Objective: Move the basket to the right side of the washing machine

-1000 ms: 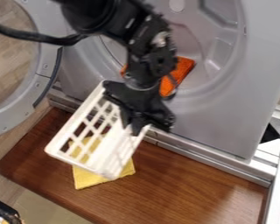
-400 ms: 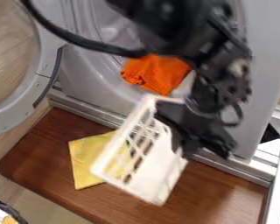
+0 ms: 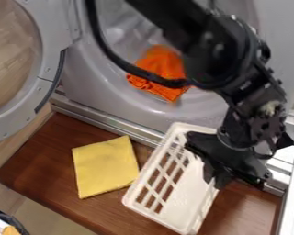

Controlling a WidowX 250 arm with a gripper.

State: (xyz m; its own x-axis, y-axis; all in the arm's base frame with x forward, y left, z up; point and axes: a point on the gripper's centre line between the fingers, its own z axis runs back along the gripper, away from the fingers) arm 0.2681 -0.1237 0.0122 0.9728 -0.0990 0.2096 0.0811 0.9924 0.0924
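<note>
My gripper (image 3: 216, 180) is at the right part of the view, over the wooden board, shut on the upper right side wall of the white basket (image 3: 187, 196). The basket is tilted, its lattice side facing left and its lower end toward the bottom edge of the view. I cannot tell whether it touches the board. Behind it stands the grey washing machine (image 3: 91, 89), with the basket in front of its right part. The gripper covers a piece of the basket's upper right edge.
An orange cloth (image 3: 161, 69) lies in the machine's opening. The round door (image 3: 48, 87) stands open at the left. A yellow cloth (image 3: 104, 166) lies on the brown wooden board (image 3: 36, 158), left of the basket. A white metal frame (image 3: 289, 202) runs along the right edge.
The basket, held in my gripper, has moved right and down in the view, clear of the yellow cloth. The arm has swung right, uncovering the orange cloth.
</note>
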